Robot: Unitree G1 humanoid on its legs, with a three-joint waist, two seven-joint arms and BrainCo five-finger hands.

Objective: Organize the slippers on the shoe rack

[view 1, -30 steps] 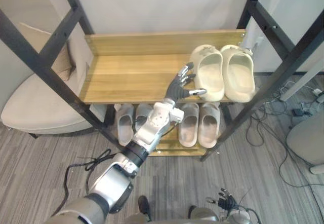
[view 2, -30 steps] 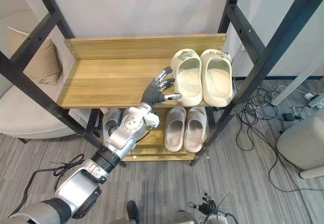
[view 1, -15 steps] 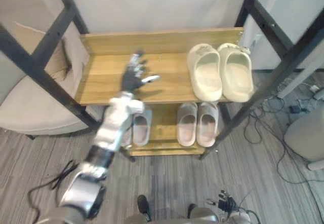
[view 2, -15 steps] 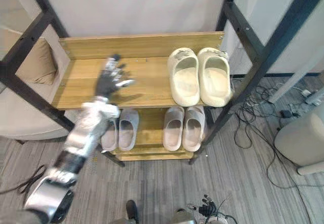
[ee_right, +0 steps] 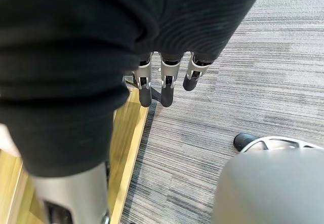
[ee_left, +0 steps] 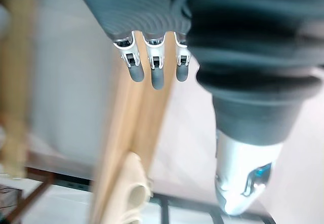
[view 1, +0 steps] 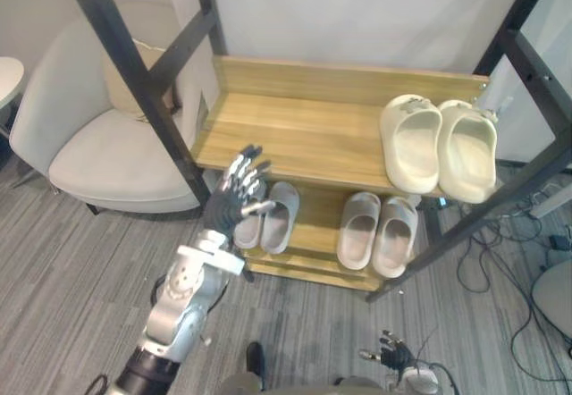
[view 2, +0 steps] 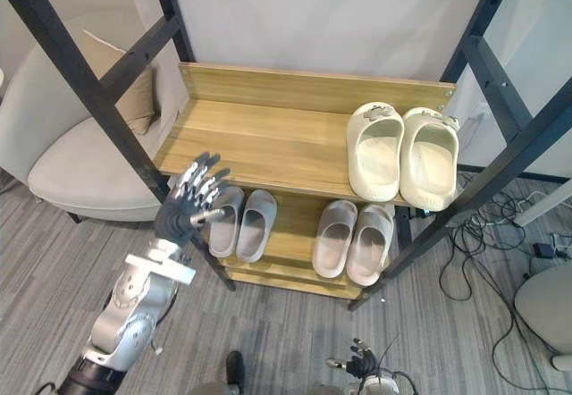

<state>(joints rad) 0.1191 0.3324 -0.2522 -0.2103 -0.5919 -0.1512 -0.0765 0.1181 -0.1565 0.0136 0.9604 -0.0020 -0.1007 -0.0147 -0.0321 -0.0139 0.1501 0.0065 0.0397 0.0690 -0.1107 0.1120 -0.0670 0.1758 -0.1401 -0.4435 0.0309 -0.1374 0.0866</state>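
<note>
A cream pair of slippers (view 1: 438,145) stands side by side at the right end of the wooden top shelf (view 1: 295,127). On the lower shelf sit a grey pair (view 1: 268,218) on the left and a pinkish-grey pair (view 1: 380,231) on the right. My left hand (view 1: 237,194) hovers open and empty in front of the rack's left front post, at about the height of the top shelf's edge and just before the grey pair. Its straight fingers (ee_left: 154,67) point along the shelf toward a cream slipper (ee_left: 132,188). Low down near the floor, my right hand (view 1: 389,355) hangs open with straight fingers (ee_right: 164,84).
A white armchair (view 1: 98,145) with a beige cushion (view 1: 134,82) stands left of the rack. Black metal posts (view 1: 134,64) frame the rack on both sides. Cables (view 1: 500,243) lie on the grey floor at the right, beside a round white object (view 1: 559,292).
My left hand has drawn back from beside the cream slippers, moving left off the top shelf to in front of the grey pair. The camera has shifted too.
</note>
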